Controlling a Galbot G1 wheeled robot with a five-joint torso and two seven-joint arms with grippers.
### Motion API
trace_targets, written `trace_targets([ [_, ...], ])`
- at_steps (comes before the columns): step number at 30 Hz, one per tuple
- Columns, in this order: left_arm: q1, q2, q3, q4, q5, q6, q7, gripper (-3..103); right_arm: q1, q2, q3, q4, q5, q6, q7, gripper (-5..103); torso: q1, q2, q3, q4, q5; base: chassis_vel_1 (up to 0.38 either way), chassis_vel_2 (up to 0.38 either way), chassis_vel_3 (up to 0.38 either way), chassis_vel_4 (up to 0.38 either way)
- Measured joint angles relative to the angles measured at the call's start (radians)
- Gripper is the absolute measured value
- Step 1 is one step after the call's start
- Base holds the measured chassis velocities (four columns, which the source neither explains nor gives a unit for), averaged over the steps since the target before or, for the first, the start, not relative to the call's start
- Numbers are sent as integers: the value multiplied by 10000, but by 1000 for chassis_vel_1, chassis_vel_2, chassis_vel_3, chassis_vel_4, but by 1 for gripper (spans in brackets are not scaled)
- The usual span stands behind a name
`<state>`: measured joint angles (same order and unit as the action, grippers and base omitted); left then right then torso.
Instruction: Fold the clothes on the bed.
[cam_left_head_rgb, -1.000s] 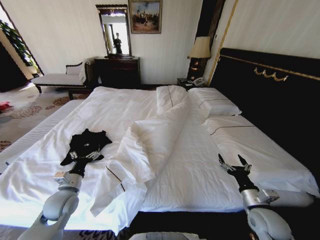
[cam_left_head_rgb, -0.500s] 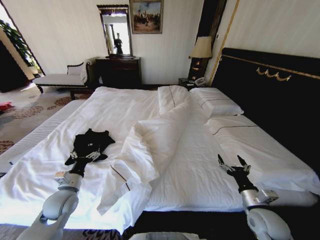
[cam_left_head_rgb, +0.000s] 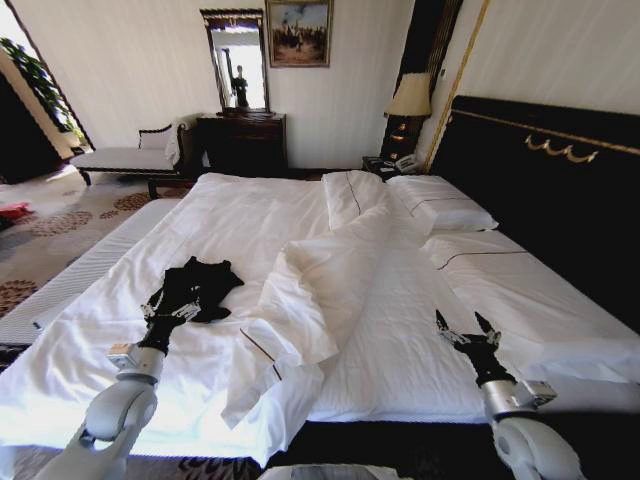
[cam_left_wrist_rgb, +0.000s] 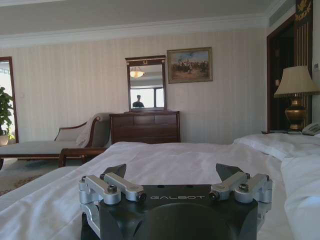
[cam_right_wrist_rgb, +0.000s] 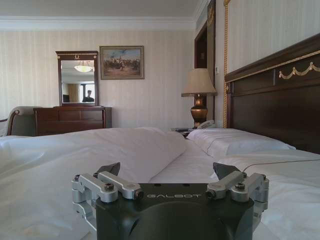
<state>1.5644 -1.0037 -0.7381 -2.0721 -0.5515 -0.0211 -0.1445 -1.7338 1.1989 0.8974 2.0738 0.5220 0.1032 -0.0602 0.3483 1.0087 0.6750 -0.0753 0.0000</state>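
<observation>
**Shifting left along the bed, no fold yet**

The black T-shirt (cam_left_head_rgb: 196, 290) lies in a crumpled heap on the white sheet, on the robot's left side of the bed (cam_left_head_rgb: 400, 330). It is bunched up, not spread flat, so no fold has been made. It looks small on such a big mattress.

The left gripper (cam_left_head_rgb: 170, 311) hangs just at the near edge of the shirt, low over the sheet. Its fingers are spread apart and hold nothing. From the head view it is hard to tell if the tips touch the cloth or just float above it.

Beside the shirt, toward the middle of the bed, the white duvet (cam_left_head_rgb: 320, 290) is thrown back in a long puffy roll. Two white pillows (cam_left_head_rgb: 440, 205) lie near the dark headboard (cam_left_head_rgb: 560, 190).

The right gripper (cam_left_head_rgb: 466, 332) waits well apart from the shirt, over the sheet on the robot's right side. Its fingers are spread wide too, and empty.

So the step in hand looks like moving the robot left along the bed. The next move likely calls for the left gripper to pinch one edge of the soft cloth and pull it out flat. The right gripper is far off and would need to come across the duvet roll to help. Soft cloth slips and bunches, so the pinch should catch just one layer.
</observation>
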Motion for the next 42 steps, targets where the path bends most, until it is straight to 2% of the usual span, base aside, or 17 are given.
trace_targets([
  [28,61,-18,-31,-141,2,-16,12,100,-30,61,31,-34,-30,23,1,100,0,0,0,1,4,163,156,-151,-155],
  [32,76,-8,-37,-174,2,-16,10,100,-45,87,34,-42,-46,40,1,100,-1,0,-1,0,-5,114,138,-117,-127],
  [42,115,-4,-55,-242,10,-7,6,100,-42,167,-4,-48,-67,78,53,100,0,0,0,0,2,21,110,-23,-104],
])
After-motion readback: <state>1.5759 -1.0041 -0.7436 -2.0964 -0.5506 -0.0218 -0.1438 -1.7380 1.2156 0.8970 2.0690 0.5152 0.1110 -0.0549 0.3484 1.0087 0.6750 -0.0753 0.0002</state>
